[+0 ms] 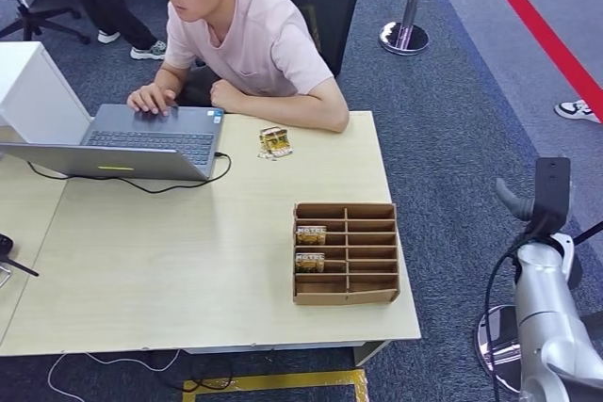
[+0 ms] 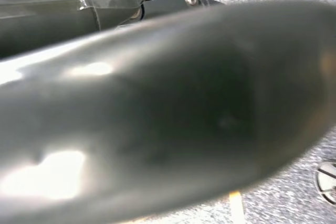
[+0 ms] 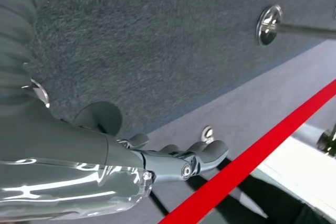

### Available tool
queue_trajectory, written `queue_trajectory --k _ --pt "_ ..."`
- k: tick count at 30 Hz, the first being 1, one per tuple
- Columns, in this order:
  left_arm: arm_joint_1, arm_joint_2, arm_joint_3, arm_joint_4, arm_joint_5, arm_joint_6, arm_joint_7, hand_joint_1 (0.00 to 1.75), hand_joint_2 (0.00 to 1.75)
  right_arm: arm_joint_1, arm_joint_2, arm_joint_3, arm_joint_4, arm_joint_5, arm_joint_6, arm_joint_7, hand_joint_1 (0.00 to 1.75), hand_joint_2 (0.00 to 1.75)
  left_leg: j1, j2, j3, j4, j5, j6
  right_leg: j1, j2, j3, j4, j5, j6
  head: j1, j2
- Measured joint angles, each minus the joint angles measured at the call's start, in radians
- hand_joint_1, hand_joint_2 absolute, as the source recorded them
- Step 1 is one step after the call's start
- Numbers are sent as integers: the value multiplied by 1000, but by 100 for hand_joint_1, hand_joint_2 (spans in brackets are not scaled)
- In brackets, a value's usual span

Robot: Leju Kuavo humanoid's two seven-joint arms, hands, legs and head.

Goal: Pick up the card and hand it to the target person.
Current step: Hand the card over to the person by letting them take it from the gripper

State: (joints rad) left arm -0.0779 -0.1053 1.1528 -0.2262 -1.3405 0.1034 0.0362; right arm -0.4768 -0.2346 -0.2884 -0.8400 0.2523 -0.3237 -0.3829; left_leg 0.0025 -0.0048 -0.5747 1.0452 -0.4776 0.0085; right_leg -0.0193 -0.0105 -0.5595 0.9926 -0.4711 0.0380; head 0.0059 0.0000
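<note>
The right hand (image 3: pixel 174 158) shows in the right wrist view with its fingers bent at the joints and close together over grey carpet (image 3: pixel 158 51) and a red floor line (image 3: pixel 253 158), and nothing lies in it. In the head view the right arm (image 1: pixel 547 317) rises at the table's right side, well apart from the tabletop, with its dark wrist part up. The left wrist view is taken up by a blurred dark rounded shape, so whether the left hand is loosened or clenched cannot be told.

On the pale wooden table (image 1: pixel 213 270) a brown cardboard organizer (image 1: pixel 346 252) stands near the right front corner. Two cards (image 1: pixel 311 235) sit in its left column (one compartment above the other), their gold-and-dark faces showing. A further small card or packet (image 1: pixel 274 141) lies on the table near the far edge, just in front of the forearm of a person (image 1: pixel 249 44) in a pink shirt. That person leans on the table with one hand on an open laptop (image 1: pixel 135 143). A black cable (image 1: pixel 142 184) trails from the laptop across the wood.
</note>
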Motion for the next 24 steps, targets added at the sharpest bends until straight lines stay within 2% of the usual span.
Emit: queue_trajectory --k 12,17,21,24 --pt "-1 0 0 0 2 1 0 0 0 25 -9 -74 21 -18 9 12 0 175 0 0 1 0 0 0 0 0 0 0 0 0 0 0" --pt "0 -1 1 0 15 10 5 0 0 88 -18 -180 122 -119 70 -46 0 175 0 -1 0 0 -1 1 0 -2 0 -1 -1 2 0 0" --pt "-1 -1 3 0 21 19 7 0 175 146 -19 -256 235 -149 113 -55 0 0 0 -1 0 0 -2 2 0 -1 0 -1 -2 2 0 0" --pt "-1 -1 4 0 28 22 7 0 175 183 -16 -299 320 -152 127 26 0 0 1 -1 0 0 -2 1 1 -1 0 -2 -2 2 0 0"
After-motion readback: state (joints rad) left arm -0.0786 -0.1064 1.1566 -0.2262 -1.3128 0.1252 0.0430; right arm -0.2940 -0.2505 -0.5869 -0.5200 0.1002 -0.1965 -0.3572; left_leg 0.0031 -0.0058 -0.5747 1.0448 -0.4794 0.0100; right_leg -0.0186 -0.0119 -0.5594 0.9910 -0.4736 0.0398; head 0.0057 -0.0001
